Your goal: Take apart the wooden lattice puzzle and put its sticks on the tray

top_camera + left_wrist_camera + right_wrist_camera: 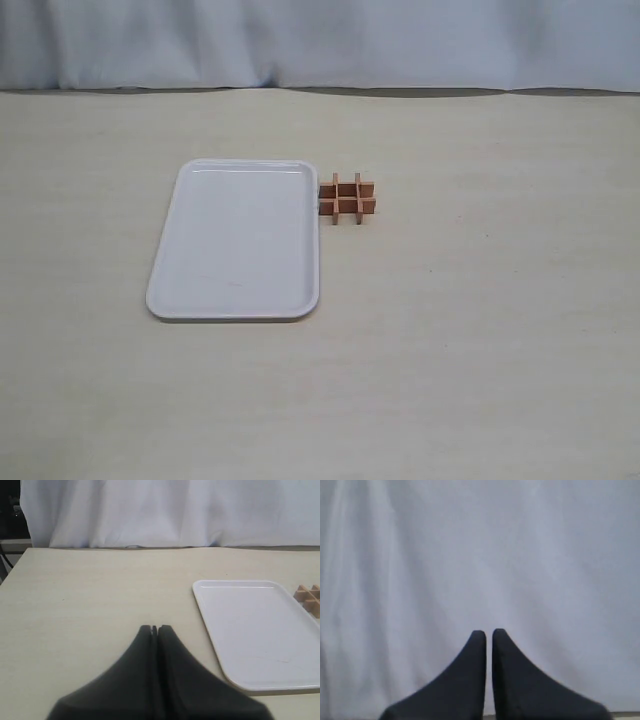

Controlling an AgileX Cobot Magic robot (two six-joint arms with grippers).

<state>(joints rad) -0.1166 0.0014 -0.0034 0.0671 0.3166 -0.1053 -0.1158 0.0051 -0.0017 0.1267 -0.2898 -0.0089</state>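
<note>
**Puzzle sits whole beside the tray**

The wooden lattice puzzle (347, 198) lies flat on the table (480, 340). It is just beside the right edge of the white tray (235, 240), up near the far corner. It is so close to the rim that I cannot tell if they touch. Its four sticks (347, 207) are locked together in a hash shape.

The left gripper (154, 628) hangs over the table near the tray. Its two black fingers are pressed tight together and hold nothing. The right gripper (489, 632) points at the white cloth (320, 40) at the back. Its fingers are nearly together, with only a thin slit between, and hold nothing.
</note>
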